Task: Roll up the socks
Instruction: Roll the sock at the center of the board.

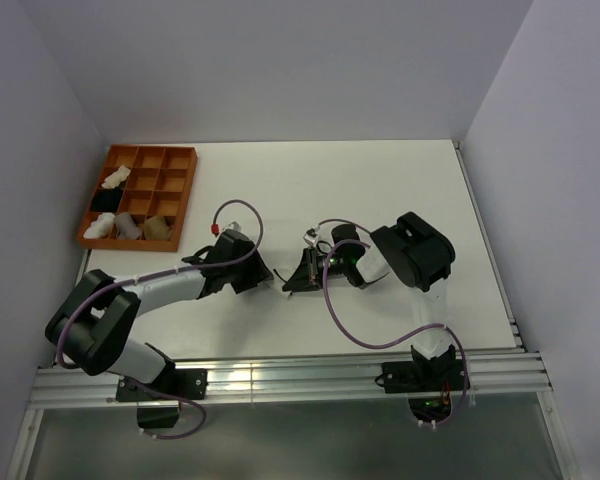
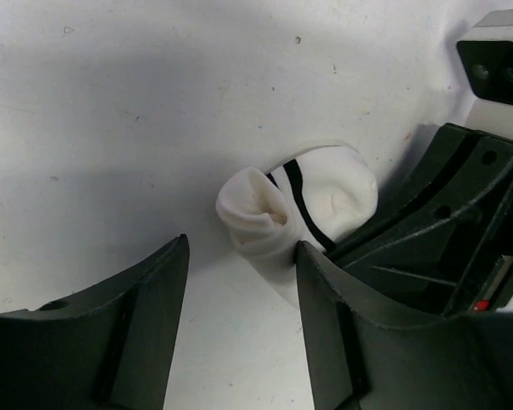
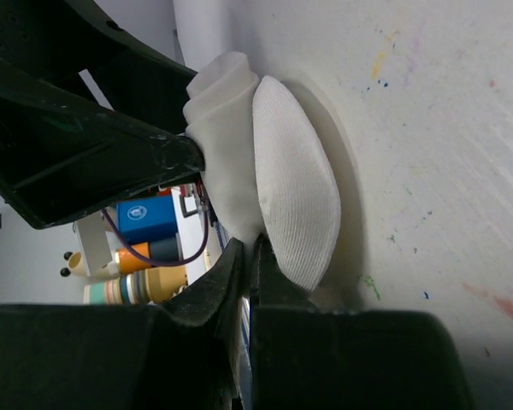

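A short white sock with dark stripes (image 2: 308, 201) lies on the white table, rolled into a loose bundle. My left gripper (image 2: 242, 245) is open, its jaws apart just short of the roll's open end, and its right finger (image 2: 325, 290) touches the fabric. My right gripper (image 3: 249, 243) is shut on a fold of the same sock (image 3: 291, 188), pinching it from the opposite side. From above, the two grippers (image 1: 265, 278) (image 1: 298, 278) meet tip to tip at the table's middle and partly hide the sock.
An orange compartment tray (image 1: 185, 200) stands at the back left. It holds white bundles (image 1: 115, 178), a black one, a grey roll (image 1: 128, 226) and a tan roll (image 1: 160, 230). The right gripper's black body (image 2: 445, 231) crowds the sock's far side.
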Robot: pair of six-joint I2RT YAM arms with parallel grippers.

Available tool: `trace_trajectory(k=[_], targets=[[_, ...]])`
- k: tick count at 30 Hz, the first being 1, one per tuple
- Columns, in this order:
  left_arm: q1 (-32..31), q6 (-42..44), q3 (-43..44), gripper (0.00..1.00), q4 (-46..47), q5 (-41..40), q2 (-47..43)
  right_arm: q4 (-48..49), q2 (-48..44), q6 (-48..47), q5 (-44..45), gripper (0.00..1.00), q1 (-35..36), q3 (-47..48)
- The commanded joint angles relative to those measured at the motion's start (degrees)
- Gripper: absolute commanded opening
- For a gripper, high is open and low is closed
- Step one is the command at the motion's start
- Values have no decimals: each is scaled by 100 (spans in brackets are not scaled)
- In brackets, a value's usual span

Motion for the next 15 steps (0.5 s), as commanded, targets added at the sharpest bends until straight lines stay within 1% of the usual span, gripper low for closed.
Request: trace_trajectory(k=[1, 3, 4, 5, 6, 9, 10, 11, 12, 13, 14, 15], targets=[[-51, 63, 236, 56, 127, 36, 225, -261, 174, -159, 79, 0, -38, 60], [-60, 71, 306, 52, -22, 36, 401, -253, 192, -150, 79, 0, -47, 60], [-60, 63, 332, 46, -75, 36, 453, -261, 218, -159, 88, 0, -47, 68], [-77, 63, 376, 44, -119, 36, 558, -340, 227, -202, 88, 0, -47, 95], [-86, 80, 394, 39, -172, 36, 620, -393, 218, -246, 106, 0, -47, 104], [-95, 133, 517, 34, -269, 45, 858, -726, 43, -562, 290, 0, -38, 112], [-112, 142, 604, 27, -408, 36, 910, -806, -149, -754, 343, 0, -38, 104], [-130, 168, 631, 25, -470, 36, 989, -937, -255, -895, 421, 2, -30, 104], [-148, 185, 658, 23, -515, 36, 1016, -1330, -378, -1045, 614, 6, -12, 121], [-165, 194, 684, 19, -558, 36, 1034, -1551, -501, -1394, 781, 16, 5, 130], [-174, 212, 702, 17, -620, 36, 1043, -1780, -807, -1581, 957, 20, 32, 147], [-183, 238, 711, 15, -664, 36, 1034, -2252, -967, -1765, 1124, 23, 49, 165]])
